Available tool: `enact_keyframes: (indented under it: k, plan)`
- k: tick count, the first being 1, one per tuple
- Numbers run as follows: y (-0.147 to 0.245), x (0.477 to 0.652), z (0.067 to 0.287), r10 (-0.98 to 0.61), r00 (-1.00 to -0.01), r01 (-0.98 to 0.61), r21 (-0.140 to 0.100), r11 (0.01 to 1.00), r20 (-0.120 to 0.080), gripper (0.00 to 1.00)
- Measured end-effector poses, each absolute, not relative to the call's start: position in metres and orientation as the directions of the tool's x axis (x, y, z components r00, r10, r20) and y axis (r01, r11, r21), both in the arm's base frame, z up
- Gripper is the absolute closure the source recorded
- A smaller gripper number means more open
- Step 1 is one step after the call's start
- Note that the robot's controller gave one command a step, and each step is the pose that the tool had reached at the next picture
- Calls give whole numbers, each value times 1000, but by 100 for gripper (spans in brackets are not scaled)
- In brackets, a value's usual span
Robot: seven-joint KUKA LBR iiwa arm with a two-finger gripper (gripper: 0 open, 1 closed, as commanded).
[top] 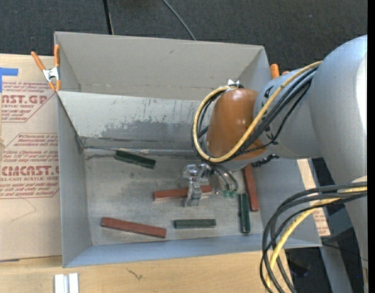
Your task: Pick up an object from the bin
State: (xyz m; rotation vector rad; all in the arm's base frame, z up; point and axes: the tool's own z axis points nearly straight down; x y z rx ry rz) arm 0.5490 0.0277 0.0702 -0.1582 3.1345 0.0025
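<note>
Two open fingers (193,177) of the gripper (192,189) are straddling the middle red-brown bar (167,195), calling for a square, centred close.

Dark floor (266,11) beyond the bin, pale wooden tabletop (175,276) beneath.

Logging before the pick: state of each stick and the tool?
tool: down at centre red stick.
centre red stick: flat, under tool.
front red stick: flat, free.
rear green stick: flat, free.
front green stick: flat, free.
right green stick: flat.
right red stick: flat, by wall.
</note>
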Motion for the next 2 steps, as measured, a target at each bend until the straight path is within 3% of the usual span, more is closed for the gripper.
enact_keyframes:
  k: [1,2]
  plan:
    - [28,549,70,-100,-995,-100,1,995,-3,100]
    - [41,591,206,-150,-989,-150,0,989,-3,100]
